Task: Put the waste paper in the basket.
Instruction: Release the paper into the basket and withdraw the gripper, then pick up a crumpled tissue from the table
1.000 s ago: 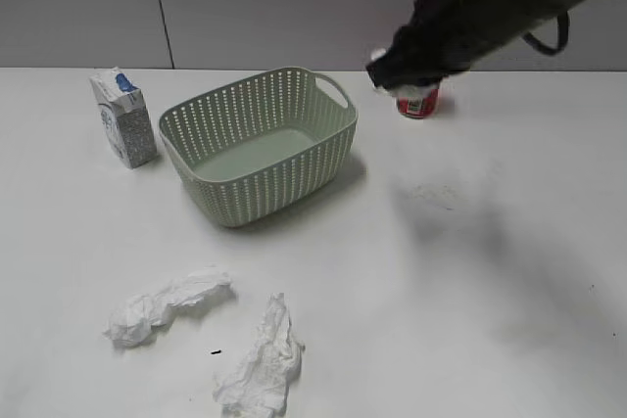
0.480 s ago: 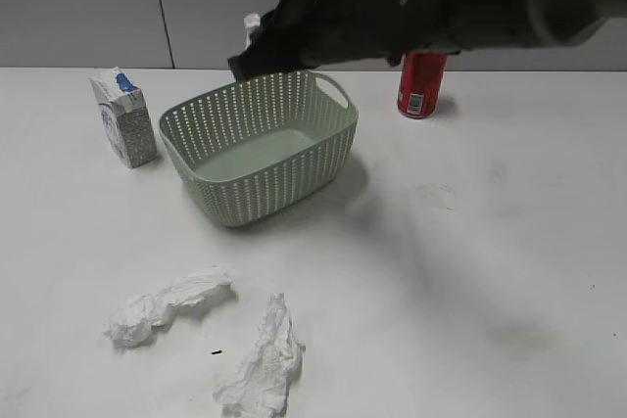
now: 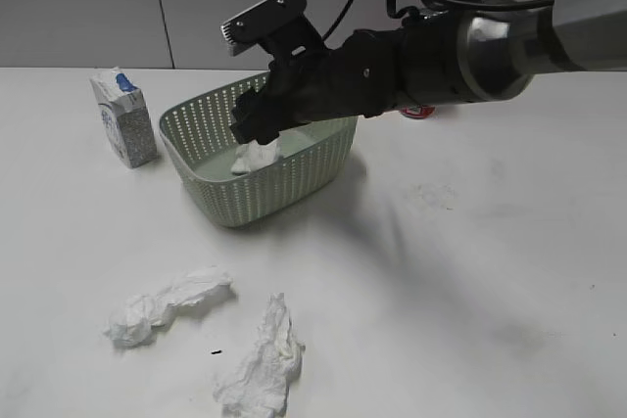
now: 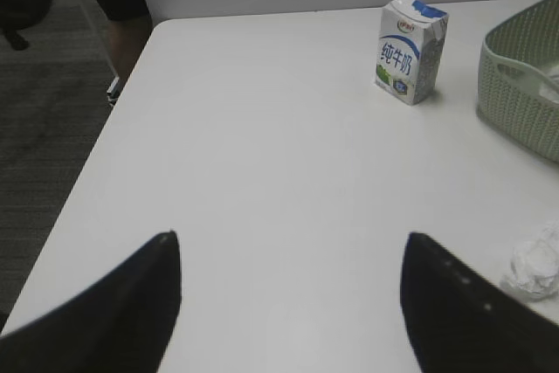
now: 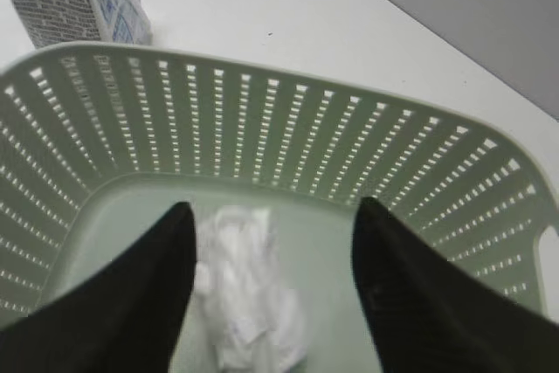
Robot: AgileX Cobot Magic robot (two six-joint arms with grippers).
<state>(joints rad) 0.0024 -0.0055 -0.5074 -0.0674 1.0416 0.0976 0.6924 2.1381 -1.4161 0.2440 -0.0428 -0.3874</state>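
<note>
The pale green slotted basket (image 3: 294, 168) stands at mid-left of the table; it also shows in the right wrist view (image 5: 262, 120) and the left wrist view (image 4: 524, 85). My right gripper (image 3: 253, 124) is open over the basket. One white paper wad (image 3: 257, 156) lies free inside it, seen between the open jaws (image 5: 272, 216) as a crumpled lump (image 5: 253, 294). Two more wads lie on the table in front: a long one (image 3: 167, 305) and a ragged one (image 3: 263, 364). My left gripper (image 4: 293, 242) is open and empty over bare table; a wad (image 4: 534, 259) lies to its right.
A white-and-blue milk carton (image 3: 123, 116) stands left of the basket, also in the left wrist view (image 4: 409, 50). A red can (image 3: 419, 111) is mostly hidden behind my right arm. The table's left edge (image 4: 96, 155) borders dark floor.
My right arm swept from the far right leftwards and came down over the basket. A paper wad that was not in the basket now lies inside it, with the jaws open.
</note>
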